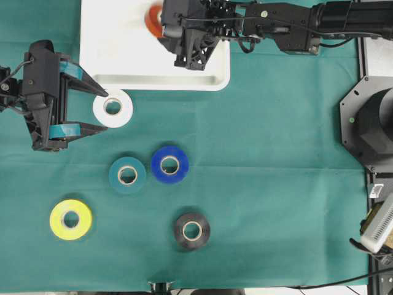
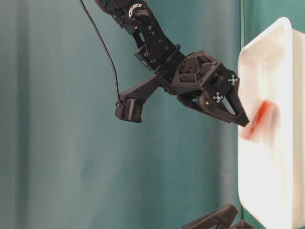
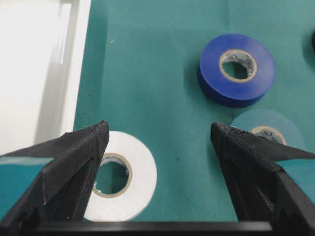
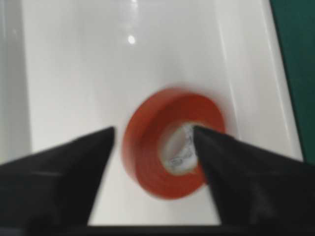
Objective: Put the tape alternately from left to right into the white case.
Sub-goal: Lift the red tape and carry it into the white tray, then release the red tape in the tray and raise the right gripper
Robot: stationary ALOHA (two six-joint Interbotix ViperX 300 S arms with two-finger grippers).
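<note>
1. We see the white case [image 1: 110, 37] lying at the top of the green surface [image 1: 276, 184] in the overhead view, its long side running left to right.
2. The right tool [image 1: 161, 26] hangs over the case with its fingers spread; the red-orange roll [image 4: 170, 150] sits blurred between them, and we cannot tell whether either finger touches it.
3. That roll is tilted in the right wrist view, its hole facing partly up toward the camera, inside the case.
4. The left tool [image 1: 105, 110] is spread wide, holding nothing, with one fingertip over the white roll [image 1: 113, 108], which lies flat just below the case's rim.
5. The blue roll [image 1: 170, 164] and teal roll [image 1: 127, 175] lie flat, side by side and nearly touching, mid-surface.
6. The yellow roll [image 1: 71, 219] lies flat at lower left, and the black roll [image 1: 191, 231] lies flat at lower middle, well apart.
</note>
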